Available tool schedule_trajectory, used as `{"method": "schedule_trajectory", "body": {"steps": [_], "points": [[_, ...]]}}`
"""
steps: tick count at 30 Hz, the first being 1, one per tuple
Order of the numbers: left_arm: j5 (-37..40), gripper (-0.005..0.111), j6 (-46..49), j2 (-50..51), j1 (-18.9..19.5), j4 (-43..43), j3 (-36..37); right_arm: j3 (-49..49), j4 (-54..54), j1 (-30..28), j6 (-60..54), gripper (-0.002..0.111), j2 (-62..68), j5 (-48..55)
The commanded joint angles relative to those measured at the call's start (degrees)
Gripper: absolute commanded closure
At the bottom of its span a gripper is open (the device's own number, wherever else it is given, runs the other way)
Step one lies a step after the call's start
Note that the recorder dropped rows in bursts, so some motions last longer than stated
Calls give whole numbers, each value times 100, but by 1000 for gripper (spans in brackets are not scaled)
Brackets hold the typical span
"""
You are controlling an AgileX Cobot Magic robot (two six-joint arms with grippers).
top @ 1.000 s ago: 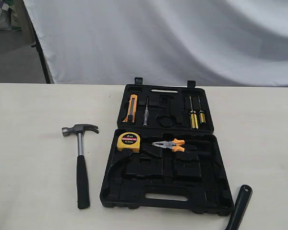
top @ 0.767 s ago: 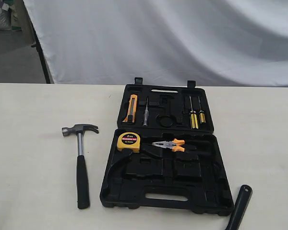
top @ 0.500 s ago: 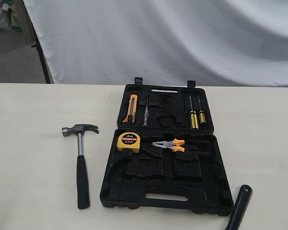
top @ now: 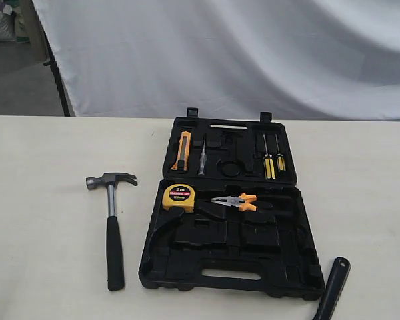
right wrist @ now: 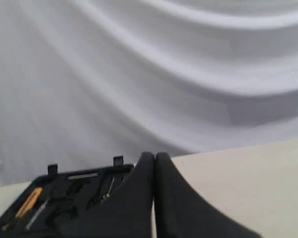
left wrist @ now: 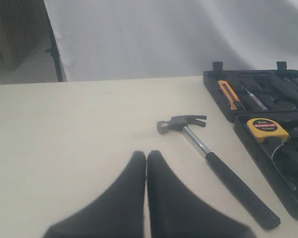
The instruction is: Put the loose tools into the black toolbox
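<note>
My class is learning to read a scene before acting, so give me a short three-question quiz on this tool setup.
1. True or false: the hammer lies inside the toolbox.
2. What lies next to the tape measure? A pliers B saw C drill
3. Fill in: the left gripper and right gripper are both ____.
Key: 1 false, it lies on the table; 2 A; 3 shut.

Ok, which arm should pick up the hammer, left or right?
Probably left. The claw hammer lies left of the black toolbox, on that arm's side, and it shows in the left wrist view beyond the shut left gripper. The right gripper would have to cross the toolbox.
</note>
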Motion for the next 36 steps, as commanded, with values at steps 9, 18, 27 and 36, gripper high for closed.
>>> {"method": "schedule_trajectory", "body": {"steps": [9, 18, 27, 36], "points": [[-14, 106, -44, -18, -4, 24, 9, 17, 77, 247, 1915, 108, -40, -271], [-14, 106, -44, -18, -4, 24, 9, -122, -337, 1729, 1676, 108, 237, 137], [-14, 106, -44, -18, -4, 24, 9, -517, -337, 3156, 1483, 108, 2504, 276], [-14, 106, -44, -18, -4, 24, 9, -1111, -348, 4405, 1400, 108, 4796, 213]]}}
